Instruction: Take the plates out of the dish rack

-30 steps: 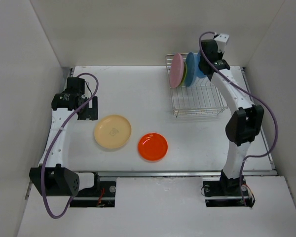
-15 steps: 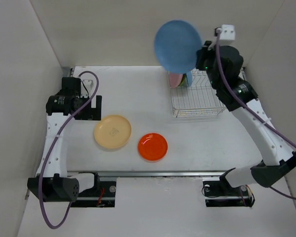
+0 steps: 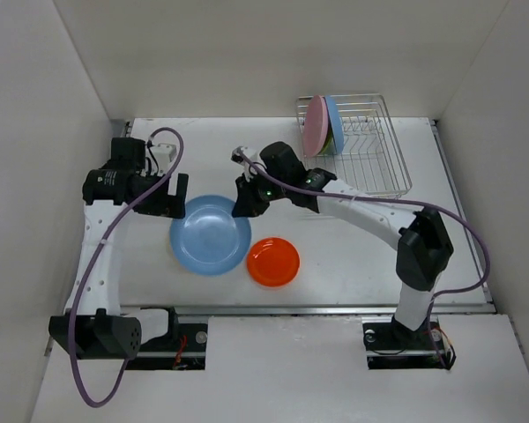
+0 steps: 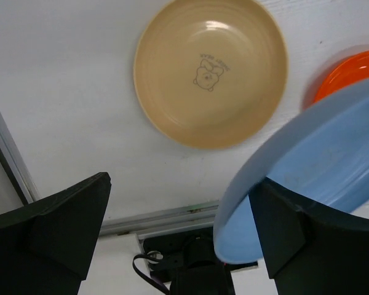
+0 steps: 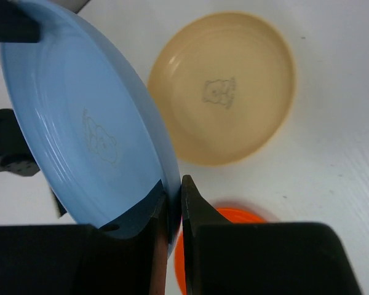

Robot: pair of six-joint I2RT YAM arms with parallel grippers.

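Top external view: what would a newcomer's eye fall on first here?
The big blue plate, pinched by its rim in the right tool and held tilted over the pale yellow plate, left of centre. Next, the orange plate lying flat just right of it, and the dish rack at the far right, a pink plate standing at its left end.

Glossy plastic plates (image 5: 98,135); silver wire dish rack (image 3: 370,154).

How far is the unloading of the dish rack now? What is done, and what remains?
Done: the orange plate and the yellow plate lie on the table. In hand: the right gripper pinches a blue plate, tilted over the yellow one. Left: a pink plate and others standing in the dish rack.
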